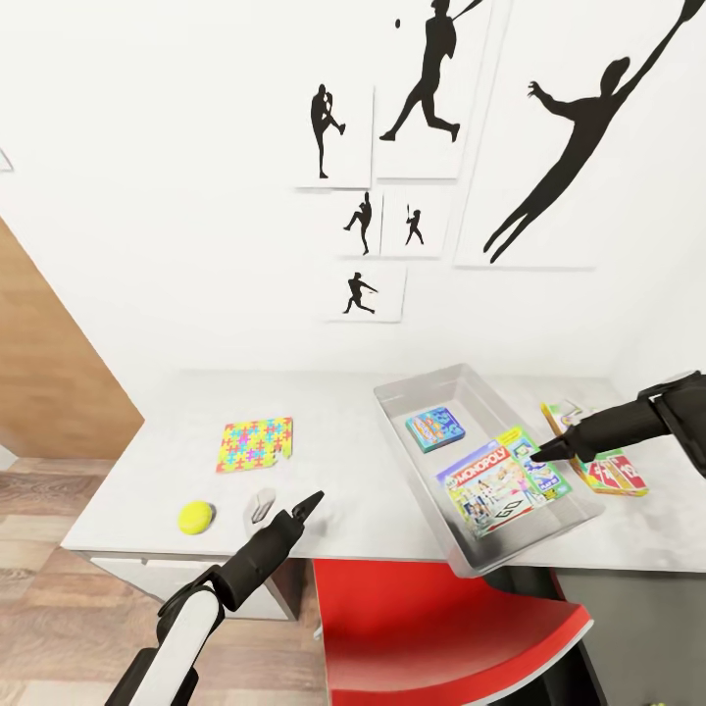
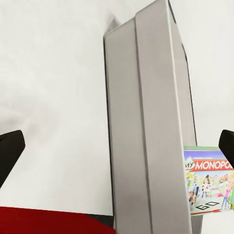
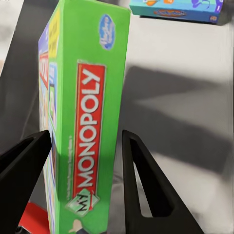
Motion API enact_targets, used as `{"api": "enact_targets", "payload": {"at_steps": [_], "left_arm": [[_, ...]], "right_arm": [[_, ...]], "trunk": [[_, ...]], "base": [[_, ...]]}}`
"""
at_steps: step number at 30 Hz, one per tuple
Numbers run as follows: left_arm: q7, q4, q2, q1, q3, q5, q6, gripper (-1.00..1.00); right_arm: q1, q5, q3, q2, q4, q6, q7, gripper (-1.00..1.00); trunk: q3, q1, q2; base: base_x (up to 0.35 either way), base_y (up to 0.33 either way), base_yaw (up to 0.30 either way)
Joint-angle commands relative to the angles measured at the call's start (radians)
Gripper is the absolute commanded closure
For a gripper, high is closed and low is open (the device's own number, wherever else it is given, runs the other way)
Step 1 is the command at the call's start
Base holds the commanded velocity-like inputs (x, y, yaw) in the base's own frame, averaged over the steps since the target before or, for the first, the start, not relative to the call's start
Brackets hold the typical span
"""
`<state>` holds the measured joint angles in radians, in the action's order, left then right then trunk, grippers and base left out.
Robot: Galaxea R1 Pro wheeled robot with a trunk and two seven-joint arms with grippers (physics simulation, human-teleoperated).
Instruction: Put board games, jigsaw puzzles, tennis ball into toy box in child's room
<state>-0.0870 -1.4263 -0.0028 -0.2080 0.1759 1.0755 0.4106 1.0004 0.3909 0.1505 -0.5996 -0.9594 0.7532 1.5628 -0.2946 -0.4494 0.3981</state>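
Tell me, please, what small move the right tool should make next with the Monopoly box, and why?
Probably keep the right tool closed and lower the box further into the toy box. The Monopoly box is still held tilted over the toy box, not yet down beside a smaller blue box, with the fingers straddling its edge. More toys wait on the table.

Lighting: bright, even, diffuse; source not evident. Shadows: soft, under the table; grey bands across the toy box floor. Glare: none. Sharpness: slightly soft render; head view stretched at edges.
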Motion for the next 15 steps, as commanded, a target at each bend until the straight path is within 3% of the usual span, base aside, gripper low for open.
{"api": "enact_targets", "payload": {"at_steps": [1,15], "left_arm": [[0.0,0.0,0.0,-0.001,-0.001,0.006,0.005,-1.0],[0.0,0.0,0.0,-0.001,-0.001,0.006,0.005,-1.0]], "right_arm": [[0.001,0.006,0.001,-0.003,-0.001,0.017,0.007,1.0],[0.001,0.006,0.001,-0.017,0.0,0.043,0.007,1.0]], "trunk": [[-0.002,-0.001,0.002],[-0.008,-0.001,0.002]], "base": [[0.0,0.0,0.0],[0.0,0.0,0.0]]}}
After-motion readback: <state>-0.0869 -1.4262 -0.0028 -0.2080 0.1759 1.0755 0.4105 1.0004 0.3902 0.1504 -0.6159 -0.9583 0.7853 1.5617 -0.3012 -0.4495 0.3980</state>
